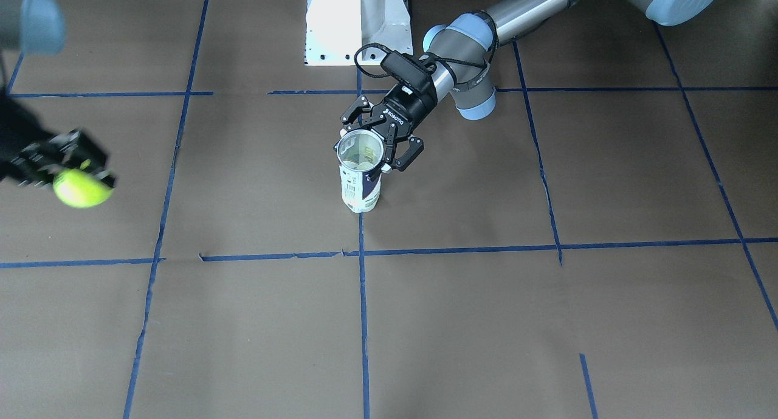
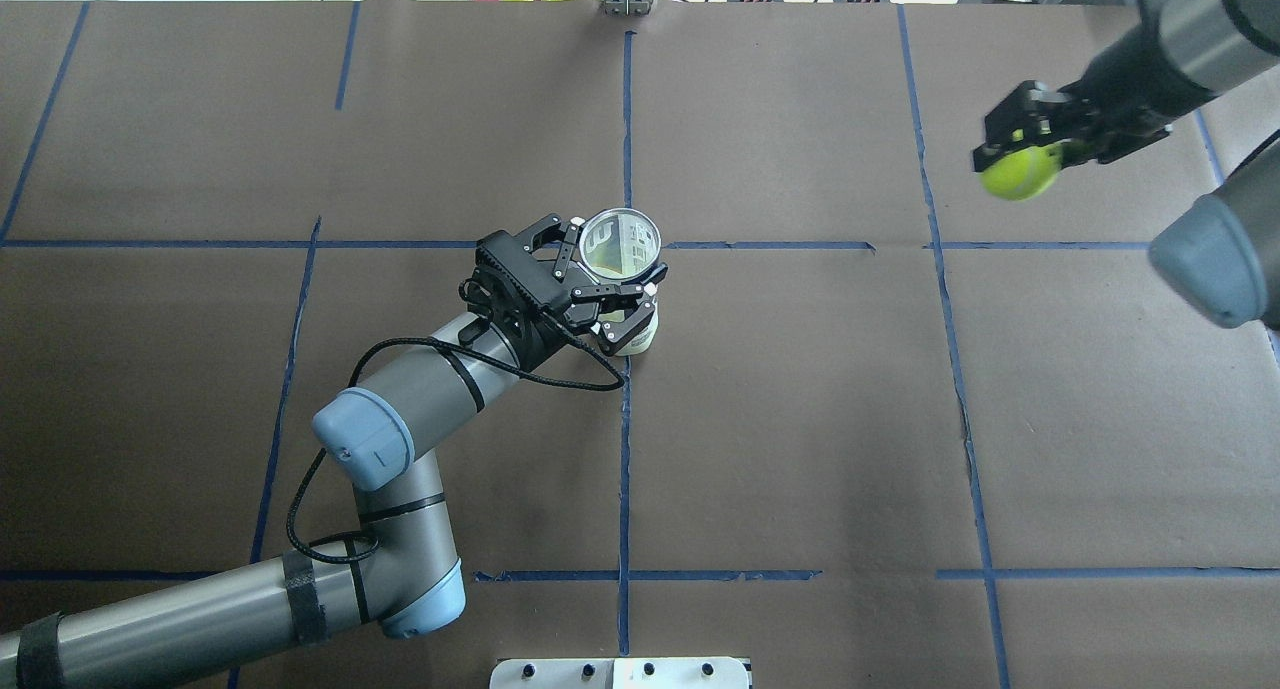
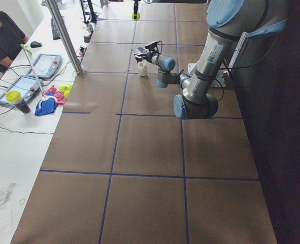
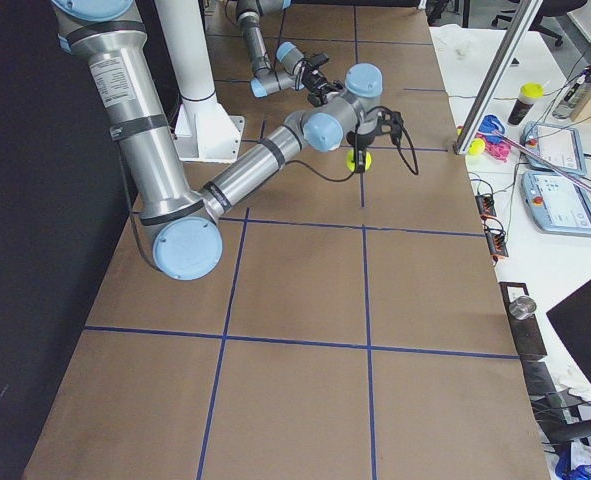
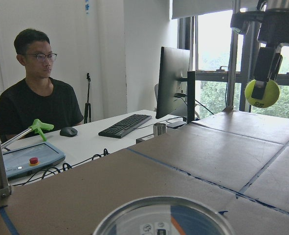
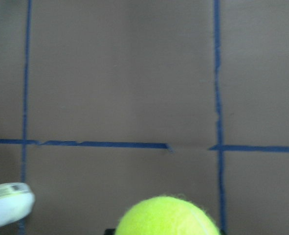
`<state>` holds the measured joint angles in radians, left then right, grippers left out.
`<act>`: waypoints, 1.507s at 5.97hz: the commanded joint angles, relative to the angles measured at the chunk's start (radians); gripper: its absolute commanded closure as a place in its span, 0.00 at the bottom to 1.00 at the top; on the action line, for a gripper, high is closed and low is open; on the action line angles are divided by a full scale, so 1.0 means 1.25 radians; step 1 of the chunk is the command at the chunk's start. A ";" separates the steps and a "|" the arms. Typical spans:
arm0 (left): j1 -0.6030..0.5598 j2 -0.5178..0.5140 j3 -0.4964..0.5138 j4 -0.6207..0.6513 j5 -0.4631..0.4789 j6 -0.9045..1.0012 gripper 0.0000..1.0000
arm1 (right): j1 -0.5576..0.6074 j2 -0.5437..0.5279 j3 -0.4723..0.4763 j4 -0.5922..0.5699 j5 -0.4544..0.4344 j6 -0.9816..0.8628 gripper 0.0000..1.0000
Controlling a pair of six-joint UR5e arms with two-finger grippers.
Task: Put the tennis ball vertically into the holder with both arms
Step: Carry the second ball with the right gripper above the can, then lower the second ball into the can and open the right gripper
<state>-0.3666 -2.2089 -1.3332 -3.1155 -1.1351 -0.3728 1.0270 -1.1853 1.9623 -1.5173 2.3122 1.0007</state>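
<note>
Fuzzy ball [image 2: 1018, 174], likely light and grippy, sits clamped in right end effector [image 2: 1020, 157]; left end effector [image 2: 608, 281] clamps thin can [image 2: 622, 241] below rim.

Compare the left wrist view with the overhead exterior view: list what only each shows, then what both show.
Only the left wrist view: a person seated at a desk with a monitor and keyboard. Only the overhead view: the left gripper set around the holder, and the left arm. Both: the holder's open rim and the tennis ball held above the table by the right gripper.
</note>
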 commanded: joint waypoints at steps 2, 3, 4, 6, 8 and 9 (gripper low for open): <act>0.000 0.002 0.000 0.000 0.000 0.000 0.17 | -0.249 0.259 -0.010 -0.021 -0.230 0.422 1.00; 0.000 0.001 0.000 0.000 0.000 0.000 0.17 | -0.268 0.319 -0.067 -0.017 -0.261 0.527 1.00; 0.000 -0.002 0.000 0.000 0.000 0.000 0.17 | -0.277 0.339 -0.096 -0.016 -0.272 0.542 0.99; 0.000 -0.004 0.000 0.001 0.000 0.000 0.17 | -0.280 0.357 -0.147 -0.016 -0.273 0.563 0.95; 0.000 -0.002 0.000 0.000 0.000 -0.001 0.17 | -0.284 0.355 -0.149 -0.016 -0.278 0.557 0.51; 0.000 -0.002 0.000 0.000 0.000 -0.001 0.17 | -0.284 0.353 -0.149 -0.017 -0.278 0.553 0.37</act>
<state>-0.3667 -2.2125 -1.3330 -3.1151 -1.1352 -0.3739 0.6728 -0.7419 1.7776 -1.5375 1.9655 1.6966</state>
